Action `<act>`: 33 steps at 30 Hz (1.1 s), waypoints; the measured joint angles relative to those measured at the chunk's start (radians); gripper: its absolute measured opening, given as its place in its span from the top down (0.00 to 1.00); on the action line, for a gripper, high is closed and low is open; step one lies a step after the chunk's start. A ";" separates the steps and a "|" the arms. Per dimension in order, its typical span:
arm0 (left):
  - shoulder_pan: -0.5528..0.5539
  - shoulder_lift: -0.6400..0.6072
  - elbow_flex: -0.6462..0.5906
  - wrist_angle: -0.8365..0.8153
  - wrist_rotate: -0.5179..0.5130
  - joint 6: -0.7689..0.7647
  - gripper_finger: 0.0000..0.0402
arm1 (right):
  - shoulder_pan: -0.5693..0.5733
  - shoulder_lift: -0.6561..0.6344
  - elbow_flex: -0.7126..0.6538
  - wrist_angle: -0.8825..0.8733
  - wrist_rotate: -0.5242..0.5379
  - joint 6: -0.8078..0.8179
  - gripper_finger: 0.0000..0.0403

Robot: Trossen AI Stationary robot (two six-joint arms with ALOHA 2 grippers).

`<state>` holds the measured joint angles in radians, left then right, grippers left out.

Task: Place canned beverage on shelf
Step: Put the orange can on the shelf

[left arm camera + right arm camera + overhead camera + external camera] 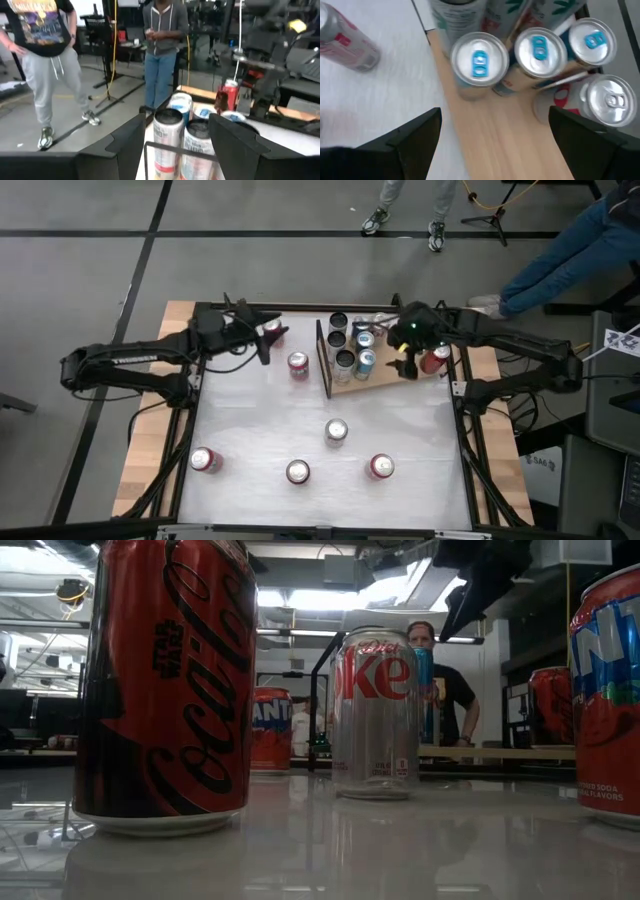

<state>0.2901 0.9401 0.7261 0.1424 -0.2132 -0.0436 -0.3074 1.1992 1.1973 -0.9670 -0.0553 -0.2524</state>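
**Cans crowd the shelf**

You work on a white table over a grey floor; people stand behind. The wooden shelf sits at 1 o'clock, full of cans. Six more cans stand around. Your right gripper hangs wide open above the shelf. Your left gripper, at 11 o'clock, is half open and holds nothing.

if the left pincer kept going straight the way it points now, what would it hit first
Most likely the cans on the shelf: the left pincer stands open, framing two tall silver cans straight ahead, behind the black frame bar. Depth is unclear, so it might catch the bar first.
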 joint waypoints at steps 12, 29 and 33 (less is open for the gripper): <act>0.095 -0.045 0.000 -0.001 0.156 0.029 0.37 | 0.129 0.000 0.000 0.125 0.019 0.024 0.11; 0.370 -0.043 0.000 -0.137 0.242 0.215 0.14 | 0.159 0.001 0.000 0.166 0.007 0.024 0.11; 0.435 -0.028 0.000 -0.184 0.407 0.255 0.14 | 0.159 0.001 0.000 0.166 0.006 0.024 0.11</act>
<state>0.7252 0.9125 0.7258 -0.0412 0.1941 0.2114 -0.1482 1.1999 1.1976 -0.8009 -0.0494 -0.2283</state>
